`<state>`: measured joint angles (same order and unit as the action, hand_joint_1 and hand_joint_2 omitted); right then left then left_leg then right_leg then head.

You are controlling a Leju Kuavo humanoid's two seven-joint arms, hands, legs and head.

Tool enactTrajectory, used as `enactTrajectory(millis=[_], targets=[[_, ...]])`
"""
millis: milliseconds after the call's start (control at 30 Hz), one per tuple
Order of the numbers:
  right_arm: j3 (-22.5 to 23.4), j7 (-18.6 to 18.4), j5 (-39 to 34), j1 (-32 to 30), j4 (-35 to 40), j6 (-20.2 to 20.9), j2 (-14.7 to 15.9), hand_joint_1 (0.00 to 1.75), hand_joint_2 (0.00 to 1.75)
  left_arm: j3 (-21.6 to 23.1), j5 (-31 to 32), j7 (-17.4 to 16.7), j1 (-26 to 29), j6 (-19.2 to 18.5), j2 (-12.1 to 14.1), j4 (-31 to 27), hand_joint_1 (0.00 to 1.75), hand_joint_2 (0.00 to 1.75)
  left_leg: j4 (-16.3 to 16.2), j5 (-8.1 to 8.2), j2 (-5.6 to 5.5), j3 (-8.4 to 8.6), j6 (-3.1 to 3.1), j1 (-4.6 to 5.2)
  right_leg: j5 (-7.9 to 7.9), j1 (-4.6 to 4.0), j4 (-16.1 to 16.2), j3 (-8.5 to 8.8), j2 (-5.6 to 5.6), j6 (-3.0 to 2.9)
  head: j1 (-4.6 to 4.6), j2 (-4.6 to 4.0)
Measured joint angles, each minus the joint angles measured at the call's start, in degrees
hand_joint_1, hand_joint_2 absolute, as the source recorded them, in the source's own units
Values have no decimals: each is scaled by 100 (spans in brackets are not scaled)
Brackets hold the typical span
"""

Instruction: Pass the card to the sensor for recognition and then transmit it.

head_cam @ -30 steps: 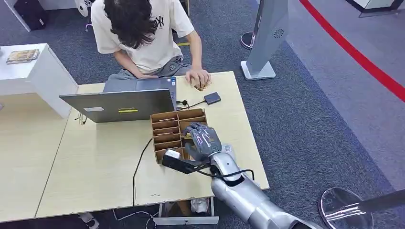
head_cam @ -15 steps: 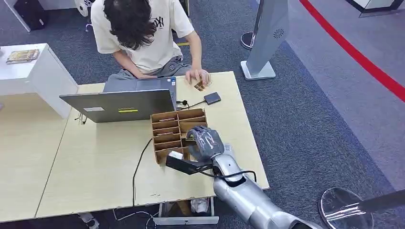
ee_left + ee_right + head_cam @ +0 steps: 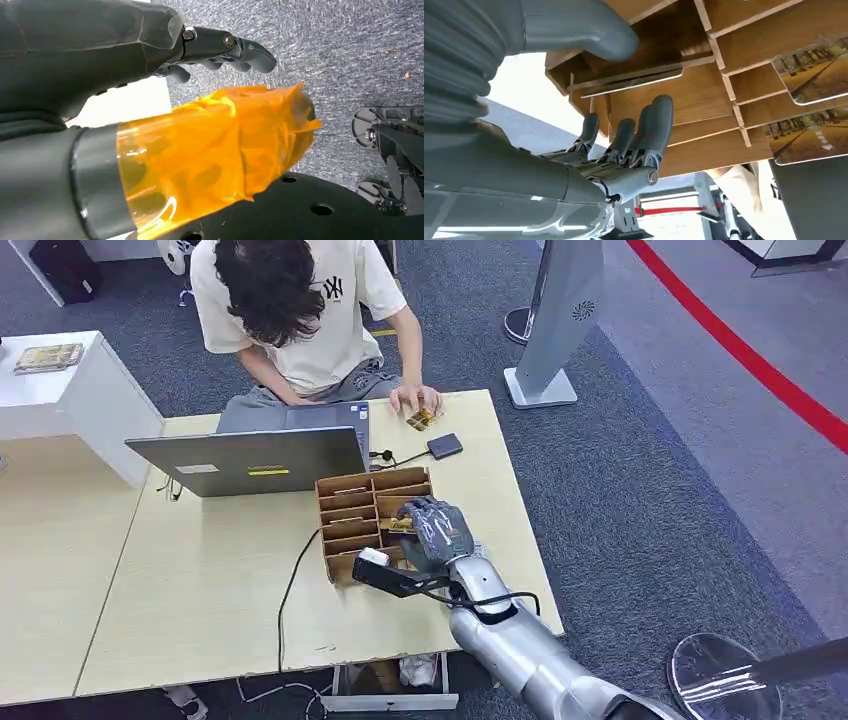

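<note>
Cards sit in the slots of a brown cardboard organizer (image 3: 375,520) on the table (image 3: 200,590). From the head view, the right hand (image 3: 436,530) hangs over the right side of the box, fingers bent down toward the slots. I cannot tell from here if it has a card. A small black sensor (image 3: 445,446) lies farther back on the table, close to a person's hand (image 3: 415,400) and beside the laptop (image 3: 250,460).

What could go wrong? The fingers could bump a thin slot wall and push the whole box, because the box is light and the gaps are tight. A card could also slip, because cards are flat and smooth. A wire runs just beside the wrist and could snag.

In the left wrist view, the left hand (image 3: 150,65) points down at the carpet. Its fingers are a little curled and apart, and it holds nothing. Orange tape covers its thumb.

In the right wrist view, the right hand's fingers (image 3: 659,125) are apart and reach toward the wooden-looking slots. A card standing in its slot is between them and the thumb. Two cards (image 3: 814,70) with tree pictures lie in slots off to one side, near the fingers but not touching them.
</note>
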<state>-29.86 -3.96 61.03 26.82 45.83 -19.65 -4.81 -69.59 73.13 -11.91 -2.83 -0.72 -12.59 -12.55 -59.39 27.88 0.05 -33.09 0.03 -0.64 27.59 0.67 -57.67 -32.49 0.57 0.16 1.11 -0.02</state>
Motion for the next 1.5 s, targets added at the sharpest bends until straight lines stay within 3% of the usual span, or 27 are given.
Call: enactTrajectory(millis=[33,133,967,1100,1500], targets=[[0,0,20,6,-9,-4,0,133,175,0,0,0,0,0,2,0,0,0,0,0,0,0,0,0,0,0,0,0,0,0,0,0],[24,6,33,22,-15,-15,0,175,175,0,-2,0,1,4,0,0,0,0,0,0,-1,0,0,0,0,0,0,0,1,0,0,0],[245,175,-114,37,40,-76,0,175,175,-2,-11,-4,1,22,-24,0,0,0,0,0,0,1,0,0,-1,0,0,0,-1,0,-2,0],[343,315,-447,-134,431,-129,0,175,175,-7,-59,-4,2,37,-33,0,0,0,0,0,0,0,0,0,0,0,0,-1,-1,0,0,0],[665,601,-1202,-1011,2774,-173,2,175,175,-160,-181,28,9,140,-140,-2,0,0,0,1,0,-1,0,0,2,0,0,-4,-2,1,-2,0]])
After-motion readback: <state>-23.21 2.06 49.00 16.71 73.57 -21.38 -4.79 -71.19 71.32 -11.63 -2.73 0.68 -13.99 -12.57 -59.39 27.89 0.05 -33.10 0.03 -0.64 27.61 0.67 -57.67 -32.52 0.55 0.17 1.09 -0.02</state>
